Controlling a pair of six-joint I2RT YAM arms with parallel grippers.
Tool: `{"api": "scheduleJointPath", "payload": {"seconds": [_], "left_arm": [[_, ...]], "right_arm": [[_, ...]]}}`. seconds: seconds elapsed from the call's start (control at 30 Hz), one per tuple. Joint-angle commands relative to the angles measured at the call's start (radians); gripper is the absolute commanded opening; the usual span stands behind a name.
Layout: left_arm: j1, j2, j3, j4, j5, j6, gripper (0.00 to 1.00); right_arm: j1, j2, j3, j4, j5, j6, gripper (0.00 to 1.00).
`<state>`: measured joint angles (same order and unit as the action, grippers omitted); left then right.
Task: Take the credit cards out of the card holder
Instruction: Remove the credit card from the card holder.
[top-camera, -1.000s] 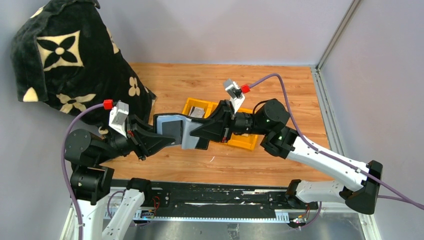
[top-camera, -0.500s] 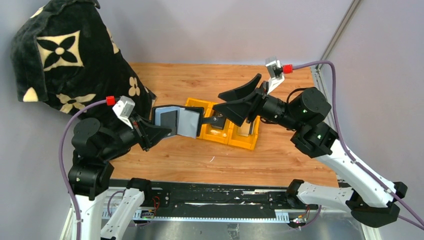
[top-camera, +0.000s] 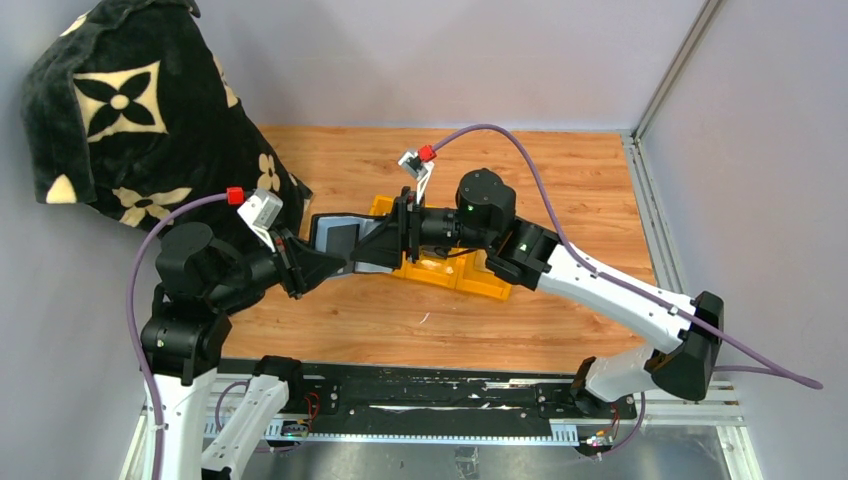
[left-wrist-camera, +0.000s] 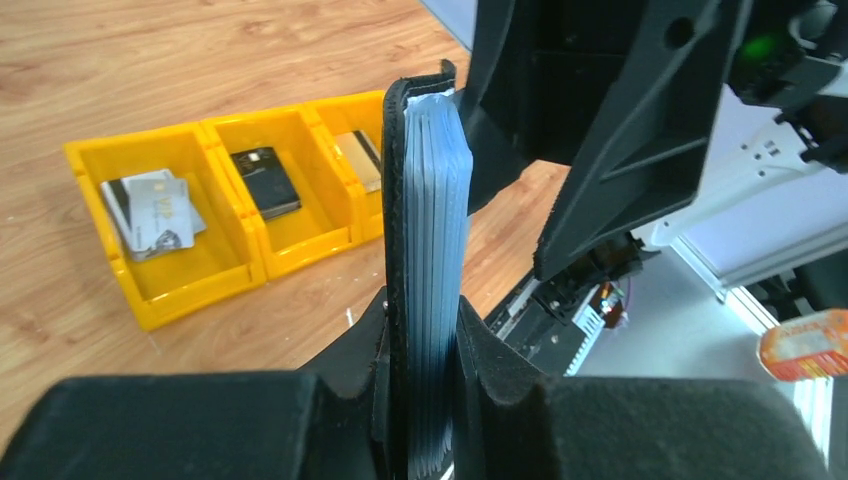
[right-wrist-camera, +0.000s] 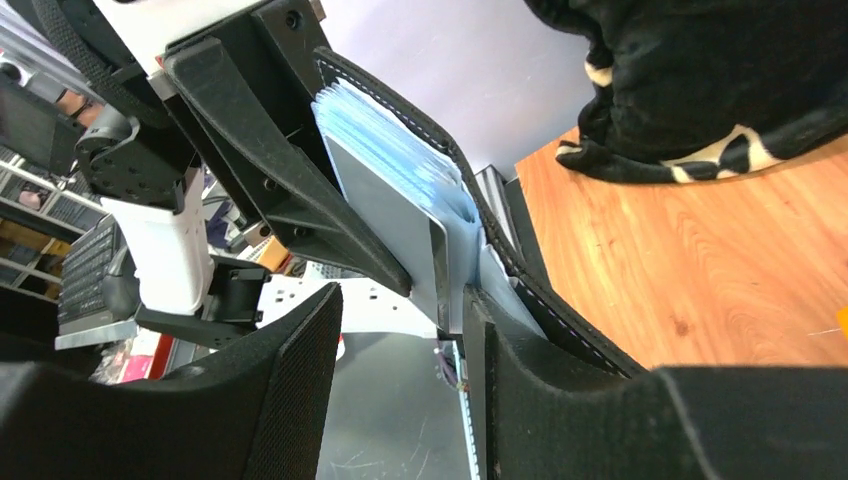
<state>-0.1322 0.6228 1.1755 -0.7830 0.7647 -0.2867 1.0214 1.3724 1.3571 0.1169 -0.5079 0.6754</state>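
overhead view of a wooden table (top-camera: 560, 190); at ten o'clock a black plush bag (top-camera: 130, 110) with cream flower and diamond motifs slumps against the wall; toward four o'clock from it, the left gripper (top-camera: 335, 264) pinches the card holder (top-camera: 340, 238) by one end, fingers pressed on both faces, holding it raised above the table near the middle; the left wrist view shows pale blue-grey layers stacked inside its black cover; whether they are cards or sleeves cannot be told; at three o'clock of the holder, the right gripper (top-camera: 378, 247) is at its free end, fingers spread to either side of the layers, not closed on them; behind it a yellow three-compartment bin (top-camera: 480, 283) sits on the table; credit cards (left-wrist-camera: 150, 208) lie in one end compartment, silvery, one with a dark stripe, print too small to read; a small black block (left-wrist-camera: 266, 182) lies in the middle one; a tan card (left-wrist-camera: 358, 158) in the other end
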Motion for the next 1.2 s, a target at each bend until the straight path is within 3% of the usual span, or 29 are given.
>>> {"api": "scheduleJointPath", "payload": {"seconds": [0.0,0.27,0.47,0.63,0.8,0.97,1.17], "left_arm": [[-0.001,-0.009,0.036,0.038,0.161,0.0,0.0],[-0.001,-0.019,0.015,0.162,0.305,-0.119,0.0],[-0.001,-0.052,-0.056,0.328,0.377,-0.271,0.07],[-0.001,-0.06,-0.068,0.356,0.41,-0.287,0.16],[-0.001,-0.062,-0.093,0.435,0.48,-0.358,0.34],[-0.001,-0.06,-0.091,0.478,0.53,-0.397,0.43],[-0.001,-0.047,-0.07,0.48,0.568,-0.411,0.45]], "right_arm": [[0.01,-0.031,-0.024,0.052,-0.043,0.039,0.51],[0.008,-0.071,-0.087,0.029,0.027,0.012,0.51],[0.022,-0.038,-0.037,0.012,0.06,0.008,0.45],[0.065,-0.013,-0.001,0.016,0.104,-0.017,0.38],[0.084,-0.004,0.014,0.048,0.074,-0.021,0.27],[0.084,-0.021,-0.011,0.115,0.043,-0.001,0.14],[0.083,-0.06,-0.046,0.14,0.022,0.002,0.01]]}}
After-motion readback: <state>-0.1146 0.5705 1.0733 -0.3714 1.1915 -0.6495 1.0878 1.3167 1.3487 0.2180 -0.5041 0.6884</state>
